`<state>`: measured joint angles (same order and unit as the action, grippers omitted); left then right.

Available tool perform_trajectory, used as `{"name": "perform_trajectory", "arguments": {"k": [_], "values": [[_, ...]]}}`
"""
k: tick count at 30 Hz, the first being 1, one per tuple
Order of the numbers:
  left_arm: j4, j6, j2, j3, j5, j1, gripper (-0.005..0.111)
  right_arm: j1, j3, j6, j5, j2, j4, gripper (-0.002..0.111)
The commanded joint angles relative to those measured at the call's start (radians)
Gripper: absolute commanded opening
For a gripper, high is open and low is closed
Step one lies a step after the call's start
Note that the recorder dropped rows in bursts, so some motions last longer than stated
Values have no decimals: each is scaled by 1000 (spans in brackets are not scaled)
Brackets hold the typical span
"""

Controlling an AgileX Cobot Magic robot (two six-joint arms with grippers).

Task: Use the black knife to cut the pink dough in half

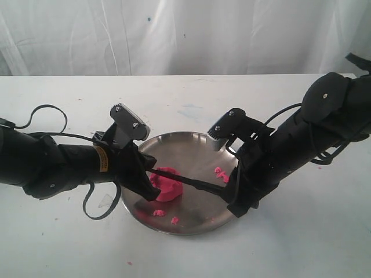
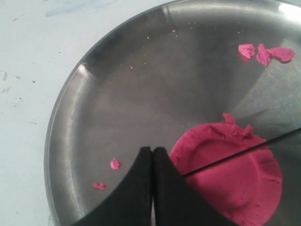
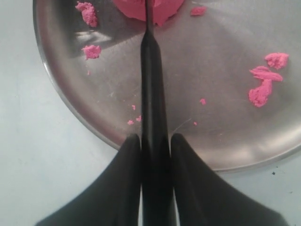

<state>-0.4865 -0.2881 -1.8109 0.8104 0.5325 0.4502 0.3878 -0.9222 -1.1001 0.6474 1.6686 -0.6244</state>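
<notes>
The pink dough (image 1: 167,186) is one flattened lump on the round steel plate (image 1: 197,145), left of its middle. The black knife (image 1: 194,182) lies across it, its thin blade (image 2: 244,151) resting on the dough's (image 2: 235,174) top. My right gripper (image 3: 153,141) is shut on the knife's handle (image 3: 151,94) at the plate's right rim (image 3: 70,108), the blade reaching the dough (image 3: 162,9). My left gripper (image 2: 153,153) is shut with nothing between its fingers, its tips right beside the dough's edge; contact cannot be told.
Small pink crumbs lie on the plate: a cluster (image 1: 221,173) right of the dough and bits (image 1: 158,213) near the front rim. The plate sits on a white table (image 1: 301,243) before a white curtain. Cables loop around the left arm (image 1: 46,165).
</notes>
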Motion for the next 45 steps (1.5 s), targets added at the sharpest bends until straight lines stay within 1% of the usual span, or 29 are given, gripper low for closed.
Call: {"name": "perform_trajectory", "arguments": {"k": [1, 14, 22, 45], "values": [[-2, 0, -10, -6, -33, 1, 0, 1, 5, 3, 2, -2, -7, 0], [-2, 0, -111, -6, -33, 1, 0, 1, 5, 7, -2, 17, -7, 0], [-2, 0, -113, -6, -33, 1, 0, 1, 5, 17, -28, 99, -15, 0], [-2, 0, -113, -6, -33, 1, 0, 1, 5, 29, -41, 98, -15, 0]]}}
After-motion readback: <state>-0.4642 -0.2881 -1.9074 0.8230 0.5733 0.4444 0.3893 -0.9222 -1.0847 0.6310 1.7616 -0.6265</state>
